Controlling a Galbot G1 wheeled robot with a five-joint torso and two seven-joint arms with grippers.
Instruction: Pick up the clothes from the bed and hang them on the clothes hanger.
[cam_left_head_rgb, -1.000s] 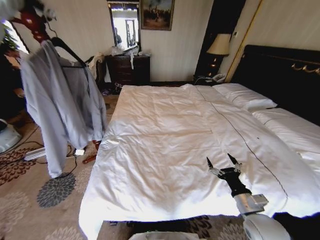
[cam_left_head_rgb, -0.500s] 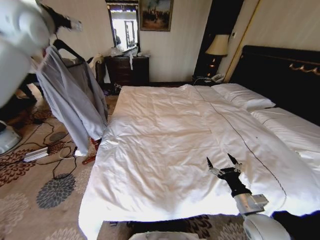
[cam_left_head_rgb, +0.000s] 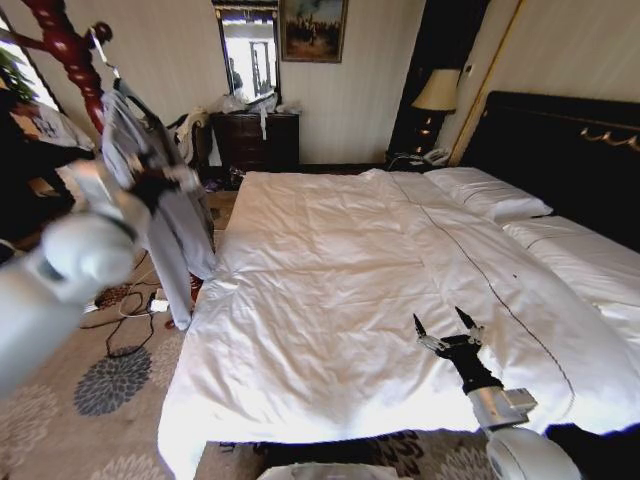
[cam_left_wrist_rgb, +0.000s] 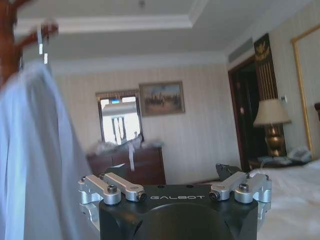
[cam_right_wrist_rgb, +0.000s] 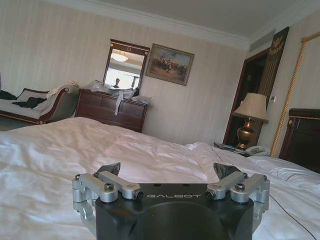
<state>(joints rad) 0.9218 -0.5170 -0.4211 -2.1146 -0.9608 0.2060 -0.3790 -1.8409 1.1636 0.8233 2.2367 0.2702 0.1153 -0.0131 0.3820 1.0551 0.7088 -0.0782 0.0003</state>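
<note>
- The left gripper (cam_left_head_rgb: 165, 180) is moving with fingers spread right against the hanging jacket (cam_left_head_rgb: 150, 170), with the wooden coat stand (cam_left_head_rgb: 70, 50) crowding just above and behind it.
- The right gripper (cam_left_head_rgb: 445, 328) is hovering fingers apart over the bed (cam_left_head_rgb: 330, 280); flat duvet is lying ahead of it.

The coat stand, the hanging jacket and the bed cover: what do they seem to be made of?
The coat stand looks like turned wood with a glossy red-brown varnish that catches the light. The jacket seems a thin light grey fabric, since it hangs limp in soft folds. The bed cover appears to be smooth white woven cloth, probably cotton, finely creased.
</note>
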